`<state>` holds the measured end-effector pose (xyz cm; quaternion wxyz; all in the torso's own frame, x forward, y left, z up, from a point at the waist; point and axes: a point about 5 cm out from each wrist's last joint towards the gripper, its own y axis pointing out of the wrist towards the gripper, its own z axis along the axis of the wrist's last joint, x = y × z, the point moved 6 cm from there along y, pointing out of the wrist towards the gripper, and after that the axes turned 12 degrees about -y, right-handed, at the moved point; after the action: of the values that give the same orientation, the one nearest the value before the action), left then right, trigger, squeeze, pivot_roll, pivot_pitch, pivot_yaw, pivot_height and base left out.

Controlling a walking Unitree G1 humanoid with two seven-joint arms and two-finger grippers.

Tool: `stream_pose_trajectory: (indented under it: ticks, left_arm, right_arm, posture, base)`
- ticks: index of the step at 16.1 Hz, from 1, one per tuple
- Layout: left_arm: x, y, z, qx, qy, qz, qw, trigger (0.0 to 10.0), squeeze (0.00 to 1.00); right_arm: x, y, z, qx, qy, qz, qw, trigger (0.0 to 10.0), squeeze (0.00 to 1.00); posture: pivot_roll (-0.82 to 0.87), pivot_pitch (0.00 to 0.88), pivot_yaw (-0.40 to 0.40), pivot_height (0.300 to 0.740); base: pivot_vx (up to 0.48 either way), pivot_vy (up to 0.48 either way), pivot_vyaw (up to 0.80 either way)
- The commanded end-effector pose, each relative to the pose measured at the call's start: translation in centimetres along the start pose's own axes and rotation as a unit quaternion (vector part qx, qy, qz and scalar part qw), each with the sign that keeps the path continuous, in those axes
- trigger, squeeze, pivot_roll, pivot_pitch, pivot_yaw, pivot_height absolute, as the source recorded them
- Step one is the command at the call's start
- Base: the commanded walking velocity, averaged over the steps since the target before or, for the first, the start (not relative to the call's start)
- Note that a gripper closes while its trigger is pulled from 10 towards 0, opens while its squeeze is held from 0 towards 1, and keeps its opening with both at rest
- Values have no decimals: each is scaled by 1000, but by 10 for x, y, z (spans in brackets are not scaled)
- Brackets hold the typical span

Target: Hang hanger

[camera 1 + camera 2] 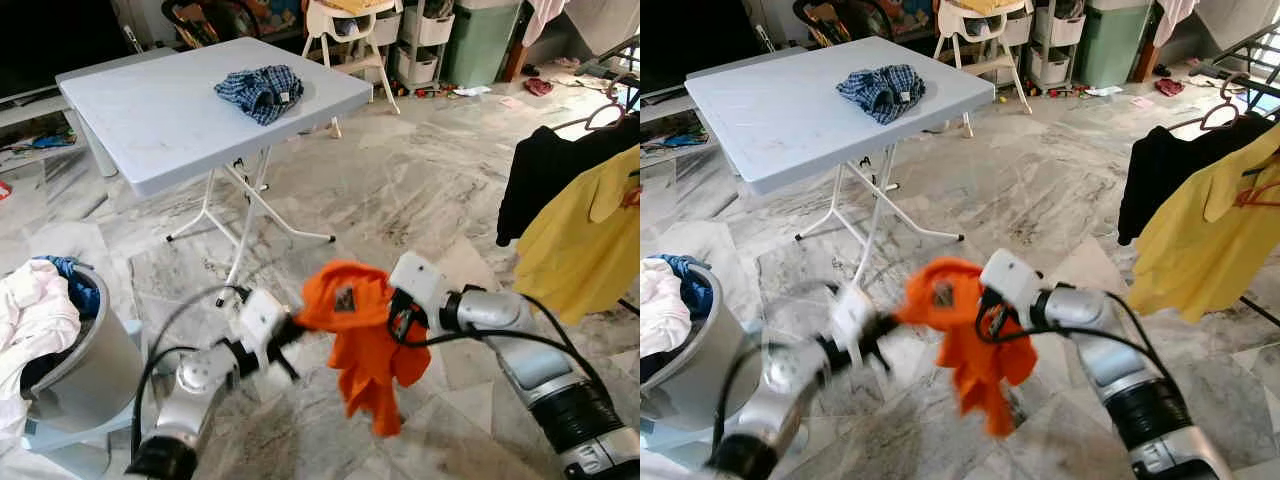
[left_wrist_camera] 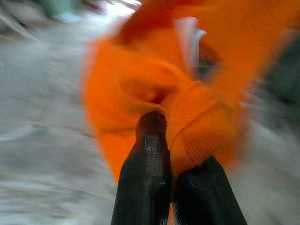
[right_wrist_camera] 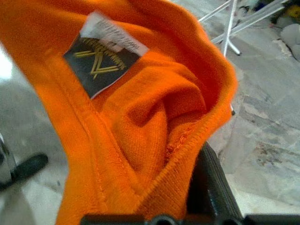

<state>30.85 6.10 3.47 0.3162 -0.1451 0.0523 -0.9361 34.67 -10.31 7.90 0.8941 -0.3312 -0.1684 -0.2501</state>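
An orange shirt (image 1: pixel 360 350) hangs in the air above the marble floor, held up by its collar between my two grippers. My left gripper (image 1: pixel 295 322) is shut on the collar's left side. In the left wrist view its black fingers (image 2: pixel 145 173) pinch a fold of orange cloth (image 2: pixel 197 108). My right gripper (image 1: pixel 397 322) grips the collar's right side, and one black finger (image 3: pixel 211 187) presses against the neckband below the black label (image 3: pixel 101 58). A pink hanger (image 1: pixel 607 115) sits on the drying rack at the far right.
A black garment (image 1: pixel 545 165) and a yellow shirt (image 1: pixel 590 240) hang on the rack to the right. A folding table (image 1: pixel 150 120) with a blue plaid garment (image 1: pixel 260 92) stands ahead on the left. A grey laundry basket (image 1: pixel 80 370) of clothes is at the near left.
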Motion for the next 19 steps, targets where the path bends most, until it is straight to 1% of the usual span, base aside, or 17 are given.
stream_pose_trajectory:
  ticks: [1,2,3,4,5,6,7,8,9,10,11,12,13,14,16,17,19]
  left_arm:
    - [18,-2,-6,-37,-11,-60,997,0,0]
    - [40,-7,-18,-72,-34,-116,990,0,0]
    - [44,-9,-20,-78,-42,-125,988,0,0]
    - [52,-12,-23,-90,-44,-143,985,0,0]
    - [52,-11,-22,-87,-54,-140,985,0,0]
    - [54,-11,-20,-86,-63,-147,983,0,0]
    - [56,-11,-14,-76,-85,-152,982,0,0]
    - [58,-12,-6,-69,-111,-157,979,0,0]
    - [53,-10,5,-47,-136,-142,979,0,0]
    - [43,-6,17,-15,-157,-118,980,0,0]
    - [21,-2,36,39,-178,-59,982,0,0]
    - [-2,-1,48,78,-180,0,981,0,0]
    - [-12,-2,53,93,-179,27,979,0,0]
    - [-32,-8,65,126,-192,78,970,0,0]
    - [-39,-13,66,122,-169,99,973,0,0]
    - [-38,-13,64,116,-172,97,973,0,0]
    - [-30,-12,57,87,-158,71,981,0,0]
  right_arm:
    - [-5,4,2,1,-39,12,999,10000,0]
    - [-20,6,-1,-1,-68,44,997,10000,0]
    - [-23,6,-2,0,-74,51,996,10000,0]
    - [-32,5,-6,-4,-79,74,994,10000,0]
    - [-39,2,-7,2,-74,95,993,10000,1000]
    - [-40,2,-9,-2,-75,96,992,10000,1000]
    - [-43,0,-13,-9,-85,105,991,10000,1000]
    - [-50,-4,-20,-22,-110,132,985,10000,1000]
    - [-53,-9,-26,-33,-127,152,980,10000,1000]
    - [-52,-13,-29,-42,-133,158,978,10000,1000]
    - [-48,-16,-35,-53,-140,161,976,10000,1000]
    - [-45,-19,-38,-59,-136,161,976,10000,1000]
    - [-44,-19,-39,-59,-133,162,976,10000,1000]
    - [-43,-21,-38,-54,-122,161,978,10000,1000]
    - [-43,-21,-35,-44,-111,162,979,10000,1000]
    - [-42,-20,-34,-39,-106,156,981,10000,1000]
    - [-43,-21,-34,-33,-84,149,985,10000,1000]
  posture:
    - [-102,0,49,740]
    - [-102,0,53,740]
    - [-103,0,56,740]
    - [-105,0,59,740]
    - [-104,0,61,740]
    - [-105,0,61,740]
    - [-104,0,60,740]
    - [-104,0,58,740]
    - [-105,0,56,740]
    - [-105,0,55,740]
    - [-105,0,54,740]
    - [-104,0,53,740]
    - [-103,0,52,740]
    - [-102,0,51,740]
    - [-99,0,51,740]
    - [-98,0,51,740]
    - [-92,0,56,740]
  base:
    - [0,0,0]
    - [0,0,0]
    - [0,0,0]
    - [0,0,0]
    - [0,0,0]
    - [0,0,0]
    - [0,0,0]
    - [0,0,0]
    - [0,0,0]
    - [0,0,0]
    - [0,0,0]
    - [0,0,0]
    - [0,0,0]
    - [0,0,0]
    - [0,0,0]
    - [0,0,0]
    - [0,0,0]
